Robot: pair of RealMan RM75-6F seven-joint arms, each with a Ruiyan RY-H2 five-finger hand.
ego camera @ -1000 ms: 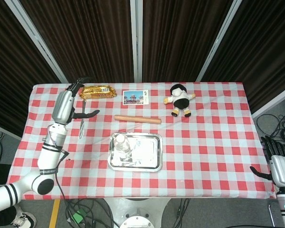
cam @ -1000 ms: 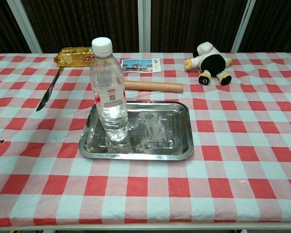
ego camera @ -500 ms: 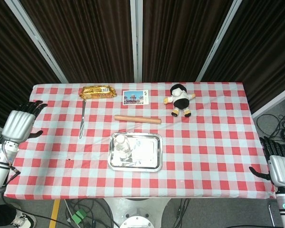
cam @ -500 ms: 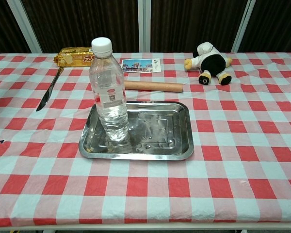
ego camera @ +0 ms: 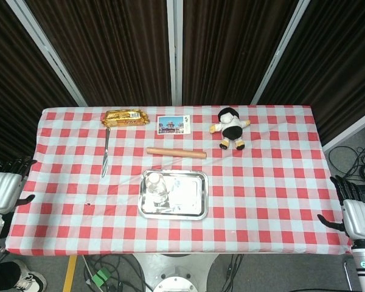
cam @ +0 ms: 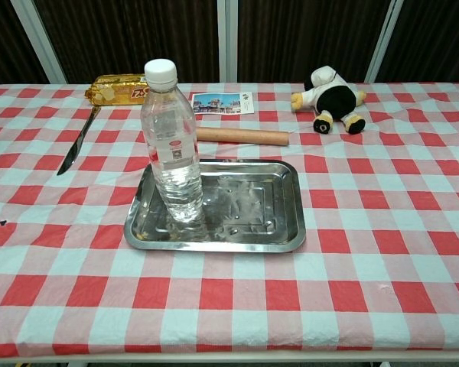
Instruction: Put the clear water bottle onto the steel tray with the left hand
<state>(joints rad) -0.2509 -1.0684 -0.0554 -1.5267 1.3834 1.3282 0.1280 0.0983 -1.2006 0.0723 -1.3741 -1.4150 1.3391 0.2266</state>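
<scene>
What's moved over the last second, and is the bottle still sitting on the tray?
The left robot hand has pulled back from above the knife to beyond the table's left edge, holding nothing. The clear water bottle stays upright in the steel tray. The right robot hand has barely shifted.

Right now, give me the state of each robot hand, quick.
Left robot hand: open, holding nothing, off the table's left edge.
Right robot hand: open, holding nothing.
</scene>
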